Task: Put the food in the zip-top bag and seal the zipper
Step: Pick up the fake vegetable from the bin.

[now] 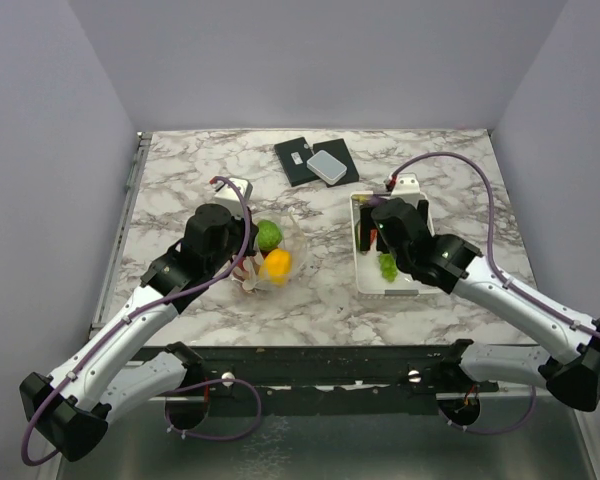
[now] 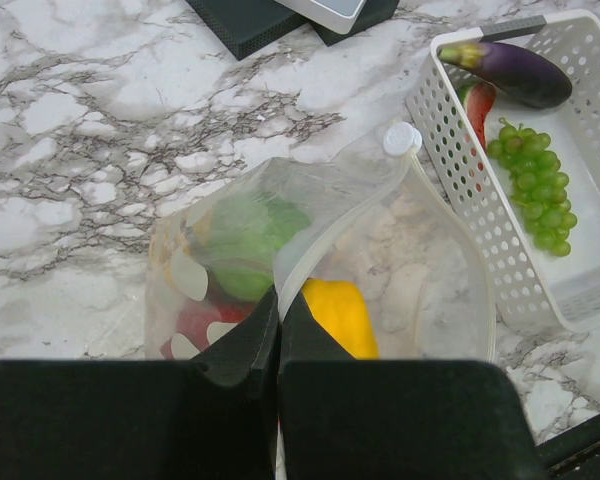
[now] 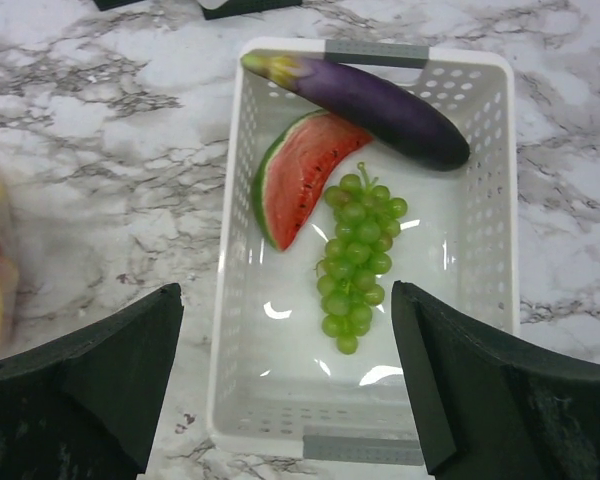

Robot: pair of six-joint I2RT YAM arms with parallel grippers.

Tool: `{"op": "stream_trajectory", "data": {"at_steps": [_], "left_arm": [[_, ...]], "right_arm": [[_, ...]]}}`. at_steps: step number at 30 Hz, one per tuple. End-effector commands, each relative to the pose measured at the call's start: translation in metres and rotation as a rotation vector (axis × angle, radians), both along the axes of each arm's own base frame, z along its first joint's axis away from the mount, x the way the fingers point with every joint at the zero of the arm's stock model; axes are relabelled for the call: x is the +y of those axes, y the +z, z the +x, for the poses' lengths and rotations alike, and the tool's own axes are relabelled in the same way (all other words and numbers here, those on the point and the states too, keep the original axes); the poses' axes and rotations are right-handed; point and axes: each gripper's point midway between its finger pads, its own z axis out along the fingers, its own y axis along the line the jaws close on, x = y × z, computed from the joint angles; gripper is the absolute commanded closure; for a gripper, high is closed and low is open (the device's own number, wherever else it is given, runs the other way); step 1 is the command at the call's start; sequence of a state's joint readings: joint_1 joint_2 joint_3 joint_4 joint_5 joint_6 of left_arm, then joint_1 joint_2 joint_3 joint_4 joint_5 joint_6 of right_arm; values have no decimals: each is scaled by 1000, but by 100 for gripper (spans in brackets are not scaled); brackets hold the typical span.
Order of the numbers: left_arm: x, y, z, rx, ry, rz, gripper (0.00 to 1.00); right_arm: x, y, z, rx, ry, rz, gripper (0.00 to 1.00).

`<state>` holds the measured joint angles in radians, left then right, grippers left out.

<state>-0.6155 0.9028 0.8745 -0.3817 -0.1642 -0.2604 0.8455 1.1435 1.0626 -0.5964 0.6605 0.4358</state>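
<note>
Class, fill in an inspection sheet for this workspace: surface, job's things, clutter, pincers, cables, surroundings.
Surface: marbled table.
Job's things: bag, mouth open, holds lemon and a green piece; eggplant, watermelon and grapes lie in the basket.
Clutter: black cases and a grey box at the far edge.
Pincers: left pincer shut on the bag's rim; right pincer open above the basket.
Cables: purple left cable and right cable loop above the arms.
Surroundings: plain pale walls.

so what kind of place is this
Likely a robot test booth: grey walls box in a marble-patterned table, the left arm and right arm sit at its near edge, and the white basket holds toy grapes.
</note>
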Motion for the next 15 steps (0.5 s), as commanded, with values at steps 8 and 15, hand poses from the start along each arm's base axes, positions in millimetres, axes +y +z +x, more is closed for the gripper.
{"op": "stream_trajectory", "data": {"at_steps": [8,15], "left_arm": [[-3,-2,1,-3,-16,-4,100],[-3,-2,1,-5,-16,-6,100]], "right_arm": [[-24,-31,41,77,-51,-151,14],[-34,-42,73,106,-47,-200,19]]}}
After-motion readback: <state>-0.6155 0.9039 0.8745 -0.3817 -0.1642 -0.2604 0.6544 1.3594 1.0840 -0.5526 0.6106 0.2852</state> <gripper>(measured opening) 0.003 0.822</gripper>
